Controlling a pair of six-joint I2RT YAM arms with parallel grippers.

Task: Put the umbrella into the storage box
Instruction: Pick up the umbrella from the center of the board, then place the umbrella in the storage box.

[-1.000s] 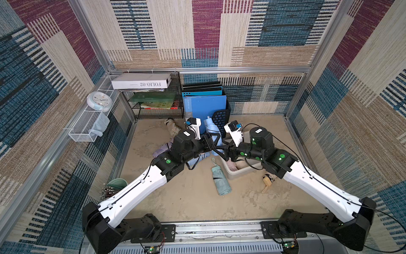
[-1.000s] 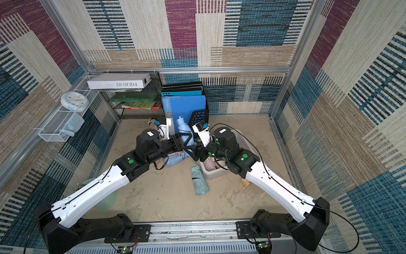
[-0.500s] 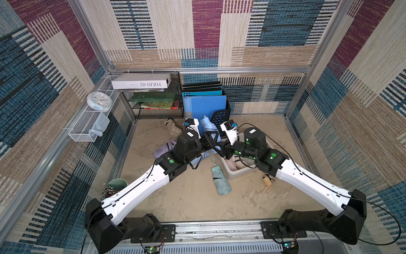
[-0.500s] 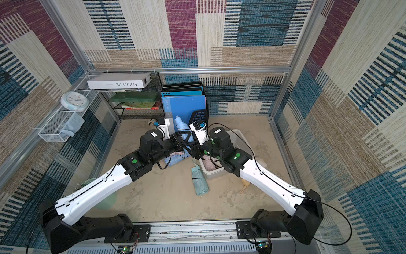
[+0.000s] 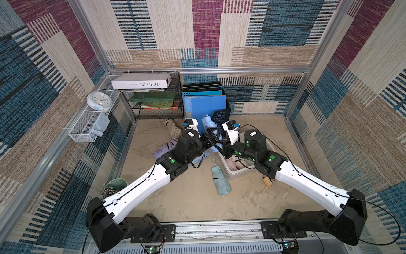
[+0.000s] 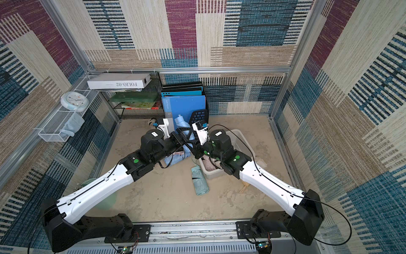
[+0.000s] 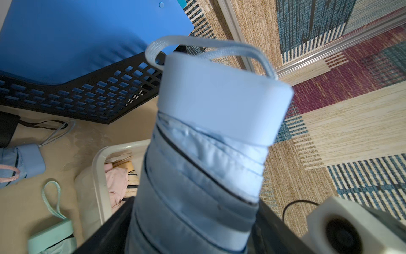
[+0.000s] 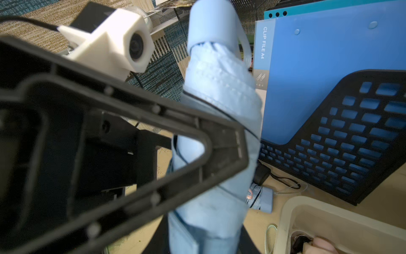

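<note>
Right gripper (image 5: 222,147): clamped low on blue umbrella (image 5: 207,122)
Left gripper (image 5: 212,136): flanking same umbrella, grip unclear
Umbrella: aloft, tilted, handle up, just beside storage box (image 5: 239,175), not inside

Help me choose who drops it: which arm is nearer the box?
Right. The right arm hangs over the box; the left arm is off to the box's side, next to the lilac umbrella.

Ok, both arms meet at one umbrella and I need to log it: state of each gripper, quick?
Left gripper: jaws either side of the light blue umbrella; whether it grips cannot be told.
Right gripper: closed on the light blue umbrella.
</note>
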